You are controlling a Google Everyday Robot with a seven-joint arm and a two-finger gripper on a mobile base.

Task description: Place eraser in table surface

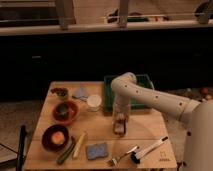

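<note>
The eraser (119, 128), a small block with a tan base, sits at the tip of my gripper (120, 124), on or just above the table surface (102, 131), right of its middle. My white arm (150, 97) reaches in from the right, bends over the green tray (145, 78) and points straight down at the eraser. The gripper hides the eraser's top.
In front lie a blue sponge (96, 150), a fork (121, 156) and a black-headed brush (147, 149). To the left are two red bowls (65, 111) (55, 137), a white cup (93, 102), a green vegetable (66, 151) and a yellow stick (79, 145).
</note>
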